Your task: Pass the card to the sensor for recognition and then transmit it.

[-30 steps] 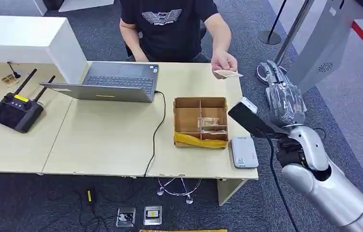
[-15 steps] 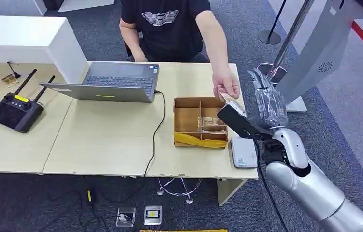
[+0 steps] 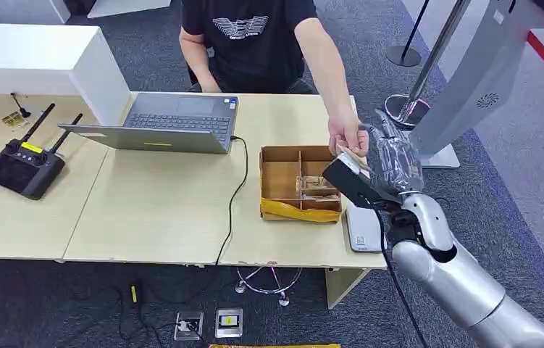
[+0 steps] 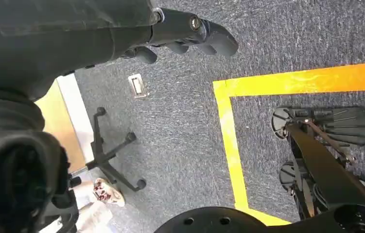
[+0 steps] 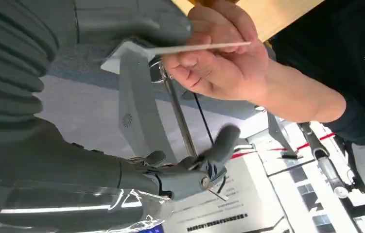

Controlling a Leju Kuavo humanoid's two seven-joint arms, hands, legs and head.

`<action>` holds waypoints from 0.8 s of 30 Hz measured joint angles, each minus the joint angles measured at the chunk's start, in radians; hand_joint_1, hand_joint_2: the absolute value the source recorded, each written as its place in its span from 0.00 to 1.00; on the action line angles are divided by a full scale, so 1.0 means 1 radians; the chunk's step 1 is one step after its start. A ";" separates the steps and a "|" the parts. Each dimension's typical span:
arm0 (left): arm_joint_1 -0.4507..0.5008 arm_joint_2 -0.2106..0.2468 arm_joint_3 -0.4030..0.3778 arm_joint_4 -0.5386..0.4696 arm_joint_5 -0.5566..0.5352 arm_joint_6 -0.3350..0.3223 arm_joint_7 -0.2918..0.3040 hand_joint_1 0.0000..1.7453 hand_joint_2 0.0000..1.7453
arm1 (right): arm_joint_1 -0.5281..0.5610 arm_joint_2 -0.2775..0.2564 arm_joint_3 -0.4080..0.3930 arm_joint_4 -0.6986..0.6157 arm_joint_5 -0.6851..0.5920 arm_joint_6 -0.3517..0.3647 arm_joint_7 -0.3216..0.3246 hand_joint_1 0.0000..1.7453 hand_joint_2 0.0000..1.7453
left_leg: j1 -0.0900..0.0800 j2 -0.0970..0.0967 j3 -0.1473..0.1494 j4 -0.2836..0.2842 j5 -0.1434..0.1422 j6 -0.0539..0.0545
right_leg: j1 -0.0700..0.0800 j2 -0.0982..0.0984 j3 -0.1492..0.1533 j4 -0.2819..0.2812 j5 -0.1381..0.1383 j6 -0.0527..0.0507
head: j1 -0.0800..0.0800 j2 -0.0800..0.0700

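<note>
A person's hand (image 3: 346, 136) holds a thin pale card (image 3: 349, 154) out over the table's right end, right against my right hand (image 3: 393, 154). In the right wrist view the card (image 5: 197, 47) lies edge-on between my thick thumb (image 5: 136, 22) and my darker fingers (image 5: 192, 172), still pinched by the person's hand (image 5: 219, 63). My fingers are closing on the card. The grey card sensor (image 3: 363, 230) lies flat on the table near its front right corner, below my wrist. My left hand (image 4: 190, 31) hangs over the carpet, holding nothing.
A cardboard box (image 3: 300, 183) with compartments sits left of the sensor. Further left are a laptop (image 3: 171, 122) with its cable and a black remote controller (image 3: 24, 165) on the table (image 3: 160, 210). A grey kiosk post (image 3: 471, 80) stands at the right.
My right hand has swung left toward the box. The person's hand has come down with the card and now meets my hand.
</note>
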State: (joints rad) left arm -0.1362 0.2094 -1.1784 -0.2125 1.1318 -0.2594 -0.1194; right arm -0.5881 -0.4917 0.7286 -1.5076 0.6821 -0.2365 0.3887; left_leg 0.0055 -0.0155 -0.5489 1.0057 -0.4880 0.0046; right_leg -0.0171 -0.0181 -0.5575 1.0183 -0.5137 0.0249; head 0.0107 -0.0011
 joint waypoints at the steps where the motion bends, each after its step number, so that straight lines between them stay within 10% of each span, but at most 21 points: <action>1: 0.000 0.000 0.000 0.000 0.000 0.000 0.000 0.00 0.00 | 0.000 0.001 0.000 0.002 -0.004 -0.002 0.000 1.00 1.00 | 0.000 0.000 0.000 0.000 0.000 0.000 | 0.000 0.000 0.000 0.000 0.000 0.000 | 0.000 0.000; 24: 0.002 0.001 0.000 0.000 0.001 0.000 0.006 0.00 0.00 | 0.001 0.005 0.000 0.014 -0.028 -0.068 0.002 1.00 1.00 | 0.000 0.001 0.000 0.000 0.000 0.000 | 0.000 0.001 0.000 0.000 0.000 0.000 | 0.000 0.000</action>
State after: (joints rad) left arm -0.1344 0.2106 -1.1784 -0.2129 1.1326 -0.2594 -0.1129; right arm -0.5872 -0.4868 0.7286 -1.4935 0.6539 -0.3048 0.3910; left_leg 0.0055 -0.0149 -0.5484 1.0058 -0.4880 0.0046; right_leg -0.0171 -0.0176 -0.5576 1.0183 -0.5137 0.0248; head 0.0107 -0.0011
